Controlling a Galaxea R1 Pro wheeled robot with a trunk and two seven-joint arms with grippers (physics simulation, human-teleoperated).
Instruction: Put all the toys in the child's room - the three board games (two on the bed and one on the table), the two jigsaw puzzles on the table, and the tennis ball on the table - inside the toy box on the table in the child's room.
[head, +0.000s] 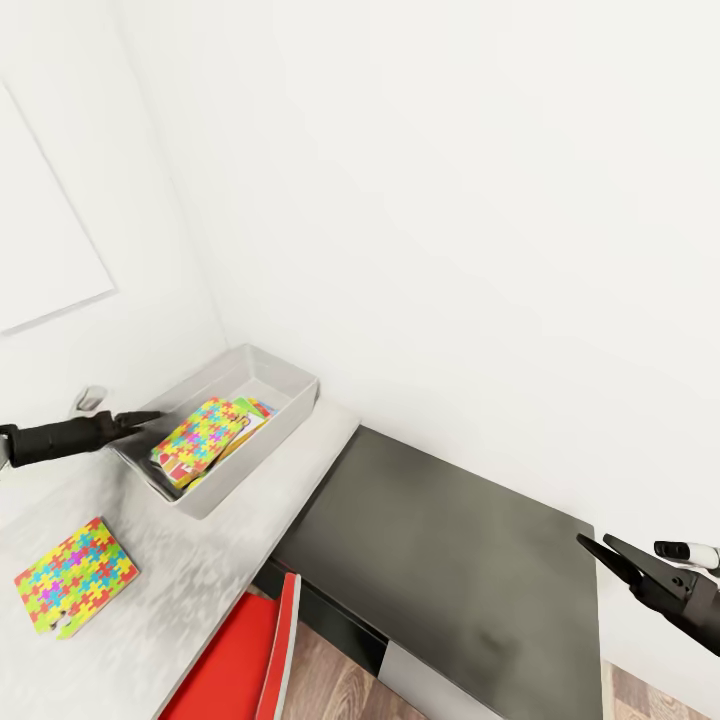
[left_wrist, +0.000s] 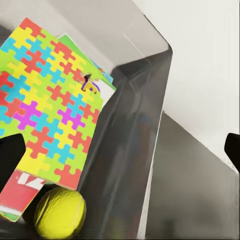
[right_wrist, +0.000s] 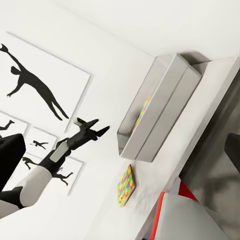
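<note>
The light grey toy box is set on the pale part of the table, against the wall near the seam with the dark corner section. Inside it, a jigsaw puzzle is laid over a board game, with the tennis ball resting on the bin's floor beside them. The left tool is held at the box's rim, just above the contents, its fingers parted and nothing gripped. A second jigsaw puzzle is seen flat on the pale part of the table, well apart from the box. The right tool is held open and empty over the far end of the dark section.
</note>
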